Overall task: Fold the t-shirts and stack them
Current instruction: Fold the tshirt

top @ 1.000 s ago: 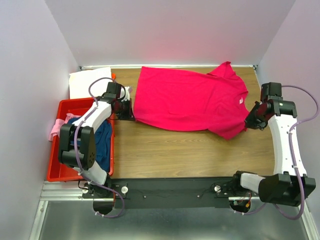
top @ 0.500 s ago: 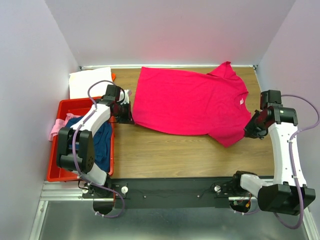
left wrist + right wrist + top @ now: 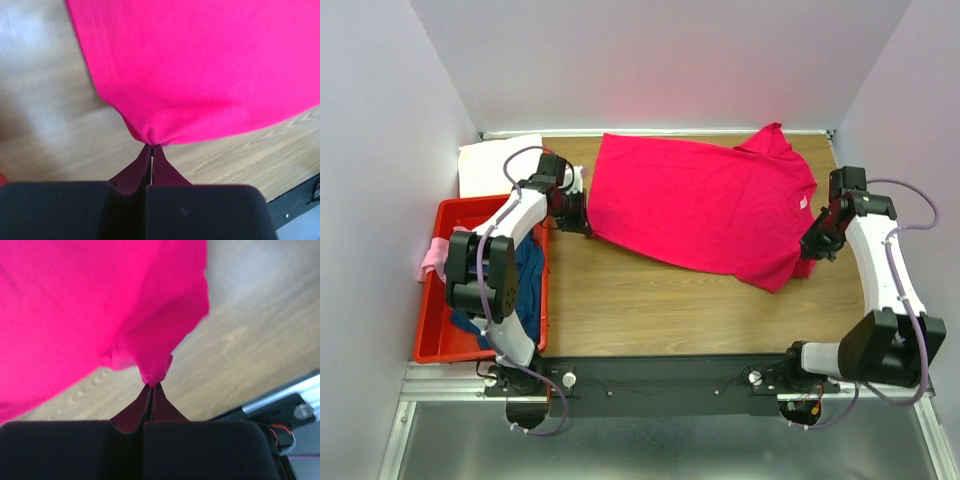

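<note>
- tabletop [image 3: 650, 300]: wood-grain, carries everything; arm bases at near edge.
- magenta-pink t-shirt [image 3: 700, 200]: spread flat over far half of tabletop, hem end to L, collar end to R, one sleeve pointing at far edge; near edge runs on a diagonal.
- red bin [image 3: 430, 345]: L side of tabletop, beside L arm.
- white t-shirt [image 3: 492, 165]: lies flat at far-L corner, just beyond bin.
- navy t-shirt [image 3: 528, 285]: bunched inside bin, R part; partly hidden by L arm.
- pale pink t-shirt [image 3: 430, 262]: draped over bin's L rim.
- left gripper [image 3: 151, 150]: fingers together, pinching near-L hem corner of magenta-pink t-shirt; cloth puckers at tips.
- right gripper [image 3: 151, 386]: fingers together, clamped on a hemmed tip of cloth at same shirt's R end.
</note>
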Available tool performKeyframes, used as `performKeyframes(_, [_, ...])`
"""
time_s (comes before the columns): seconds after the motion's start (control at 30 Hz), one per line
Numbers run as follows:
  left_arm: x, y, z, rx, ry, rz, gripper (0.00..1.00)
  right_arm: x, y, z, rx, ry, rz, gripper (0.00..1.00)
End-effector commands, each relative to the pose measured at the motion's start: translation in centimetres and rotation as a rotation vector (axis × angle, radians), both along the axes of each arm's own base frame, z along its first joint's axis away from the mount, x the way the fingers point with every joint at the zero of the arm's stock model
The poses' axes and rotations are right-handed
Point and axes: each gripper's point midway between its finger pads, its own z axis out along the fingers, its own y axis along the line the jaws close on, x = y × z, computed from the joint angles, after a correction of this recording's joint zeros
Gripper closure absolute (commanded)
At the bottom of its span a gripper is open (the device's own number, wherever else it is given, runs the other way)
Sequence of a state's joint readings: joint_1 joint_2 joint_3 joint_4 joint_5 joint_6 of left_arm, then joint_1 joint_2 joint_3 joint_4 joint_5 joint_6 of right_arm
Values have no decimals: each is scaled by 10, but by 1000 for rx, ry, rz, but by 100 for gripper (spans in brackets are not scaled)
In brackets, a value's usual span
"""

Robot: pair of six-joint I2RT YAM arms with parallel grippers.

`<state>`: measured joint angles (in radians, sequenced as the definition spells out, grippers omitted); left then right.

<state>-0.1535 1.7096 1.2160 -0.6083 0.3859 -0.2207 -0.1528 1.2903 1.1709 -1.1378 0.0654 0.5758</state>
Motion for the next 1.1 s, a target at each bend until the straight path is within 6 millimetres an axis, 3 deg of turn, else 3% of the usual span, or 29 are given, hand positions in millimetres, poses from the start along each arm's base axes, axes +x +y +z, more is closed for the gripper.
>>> performKeyframes(0.0, [19, -3, 2, -28, -7, -26, 100, 45, -12, 15, -28, -103, -15, 100])
performKeyframes(0.13, [42, -3, 12, -47, -35, -18, 100, 73, -23, 12, -60, -99, -16, 99])
performKeyframes(0.27, [56, -5, 8, -60, -21, -16, 100, 97, -31, 11, -86, -104, -10, 100])
performKeyframes(0.6, [85, -6, 21, -87, -37, 7, 100, 155, -45, 28, -120, -164, -15, 100])
performKeyframes(0.83, [110, -4, 33, -118, -63, 38, 100, 180, -50, 18, -125, -151, -15, 100])
performKeyframes(1.07, [127, -11, 22, -156, -36, 30, 100, 194, -54, 8, -131, -135, -13, 100])
